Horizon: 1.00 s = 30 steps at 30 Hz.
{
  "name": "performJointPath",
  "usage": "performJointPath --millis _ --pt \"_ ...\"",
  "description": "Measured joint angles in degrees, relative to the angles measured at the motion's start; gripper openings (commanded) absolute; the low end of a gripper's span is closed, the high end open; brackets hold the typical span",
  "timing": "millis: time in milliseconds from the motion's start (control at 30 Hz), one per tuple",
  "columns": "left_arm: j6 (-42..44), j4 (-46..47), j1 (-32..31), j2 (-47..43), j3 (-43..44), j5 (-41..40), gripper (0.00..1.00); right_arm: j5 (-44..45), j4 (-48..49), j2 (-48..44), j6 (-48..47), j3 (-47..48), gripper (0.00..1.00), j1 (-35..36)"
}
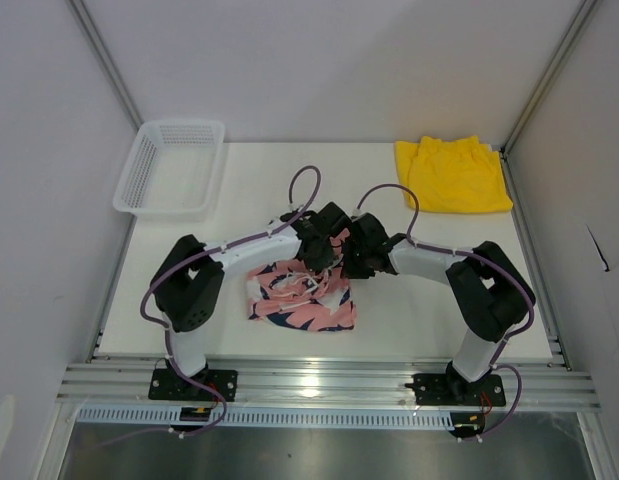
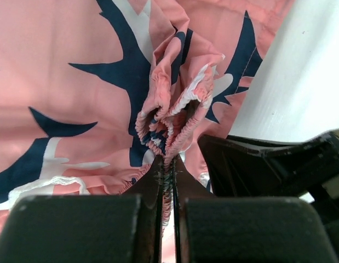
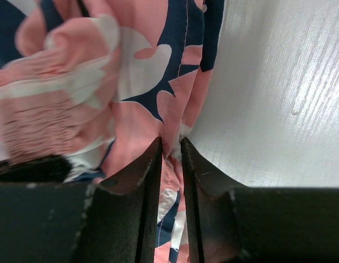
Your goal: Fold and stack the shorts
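Observation:
The pink shorts (image 1: 301,298) with a navy-and-white print lie bunched at the table's middle front. Both grippers meet over their far edge. My left gripper (image 1: 315,254) is shut on the gathered elastic waistband (image 2: 168,131), which bulges up past the fingertips. My right gripper (image 1: 351,262) is shut on a fold of the same pink cloth (image 3: 172,181), at its edge beside bare table. The yellow shorts (image 1: 454,175) lie flat at the far right corner, away from both arms.
A white mesh basket (image 1: 171,167) stands at the far left corner. White enclosure walls close in left, right and back. A metal rail (image 1: 319,380) runs along the near edge by the arm bases.

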Motion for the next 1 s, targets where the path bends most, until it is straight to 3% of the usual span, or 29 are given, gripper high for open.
performJointPath --millis 167,267,300,400,500,767,900,1000 --pt "-0.79 1.49 -0.11 2.60 0.26 1.16 0.07 -0.28 0.50 0.00 0.42 -0.28 0.27 -0.13" --pt "-0.20 1.01 -0.04 3.13 1.60 1.46 0.22 -0.50 1.18 0.00 0.48 -0.44 0.29 -0.46" --pt "0.11 0.92 -0.11 3.15 2.05 1.62 0.40 -0.57 1.44 -0.04 0.48 -0.52 0.30 -0.66" --pt "1.44 1.05 -0.20 3.06 3.41 2.16 0.59 -1.03 2.19 -0.42 0.66 -1.07 0.35 -1.09" --pt "2.27 0.85 -0.13 2.29 3.52 2.56 0.68 -1.44 2.71 -1.44 0.90 -2.32 0.38 -2.03" --pt "4.68 0.87 1.29 -4.37 3.50 4.66 0.69 -2.82 5.55 -7.74 2.43 -9.81 0.44 -6.82" --pt "6.01 0.94 2.27 -7.48 3.45 6.10 0.69 -3.02 4.90 -12.00 2.51 -12.13 0.53 -9.86" --pt "7.58 0.90 2.78 -10.51 2.56 6.95 0.70 -4.13 5.01 -16.17 2.60 -12.87 0.67 -11.32"
